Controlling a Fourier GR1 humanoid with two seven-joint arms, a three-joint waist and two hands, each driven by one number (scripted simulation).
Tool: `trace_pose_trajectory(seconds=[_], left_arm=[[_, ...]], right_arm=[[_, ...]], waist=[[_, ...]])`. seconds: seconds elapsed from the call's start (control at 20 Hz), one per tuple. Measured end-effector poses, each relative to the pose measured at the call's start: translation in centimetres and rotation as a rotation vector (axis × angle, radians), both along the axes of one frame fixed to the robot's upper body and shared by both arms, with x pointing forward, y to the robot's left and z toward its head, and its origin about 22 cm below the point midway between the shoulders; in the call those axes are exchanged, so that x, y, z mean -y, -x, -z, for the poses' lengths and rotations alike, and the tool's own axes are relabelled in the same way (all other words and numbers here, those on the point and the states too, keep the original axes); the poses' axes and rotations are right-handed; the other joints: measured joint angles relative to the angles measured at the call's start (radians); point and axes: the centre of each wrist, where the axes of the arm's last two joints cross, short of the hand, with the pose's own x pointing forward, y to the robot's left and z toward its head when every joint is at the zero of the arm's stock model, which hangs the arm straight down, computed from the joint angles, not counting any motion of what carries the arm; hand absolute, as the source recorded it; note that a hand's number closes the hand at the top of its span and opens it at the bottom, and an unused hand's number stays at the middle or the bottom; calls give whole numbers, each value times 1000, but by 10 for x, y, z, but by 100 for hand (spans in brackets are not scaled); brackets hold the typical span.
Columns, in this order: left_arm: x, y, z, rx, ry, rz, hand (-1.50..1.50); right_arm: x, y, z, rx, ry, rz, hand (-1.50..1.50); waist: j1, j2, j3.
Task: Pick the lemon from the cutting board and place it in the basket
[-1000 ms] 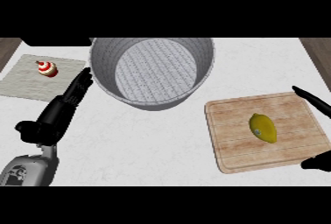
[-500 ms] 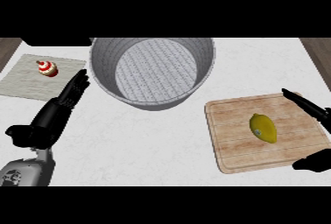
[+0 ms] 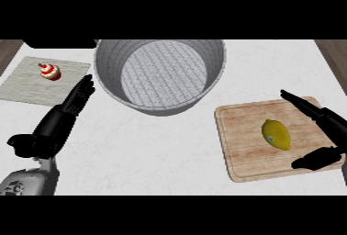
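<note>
Right hand (image 3: 324,133): closing in on the lemon (image 3: 277,134), fingers spread wide, nothing gripped yet.
Basket (image 3: 112,78): waiting, far from the lemon.

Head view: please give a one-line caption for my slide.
Open right robot hand flanks the lemon on the cutting board, beside the basket.

The lemon (image 3: 277,134) lies on the board (image 3: 237,137) at right. The basket (image 3: 160,73) stands behind, to its left. A mat (image 3: 27,87) lies far left, bearing a cupcake (image 3: 48,72).
</note>
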Motion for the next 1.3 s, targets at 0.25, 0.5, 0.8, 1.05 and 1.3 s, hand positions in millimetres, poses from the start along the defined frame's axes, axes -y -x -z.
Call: trace_pose_trajectory(seconds=[0.25,0.5,0.8,1.05,1.3], left_arm=[[1,-7,-3,-7,-3,-3,0],[-6,-4,2,-4,-3,-2,0],[-2,-5,-4,-7,-2,-3,0],[-1,-7,0,-5,-1,0,0],[1,-8,-1,-8,-5,3,0]], right_arm=[[-6,0,4,-29,35,3,-150],[-5,-7,20,-53,63,8,-150],[-13,-7,34,-92,70,-26,-150],[-21,-14,39,-117,130,-88,150],[-24,-10,47,-91,151,-109,150]], waist=[[-1,0,0],[0,0,0],[0,0,0],[0,-1,-3],[-2,-5,-9]])
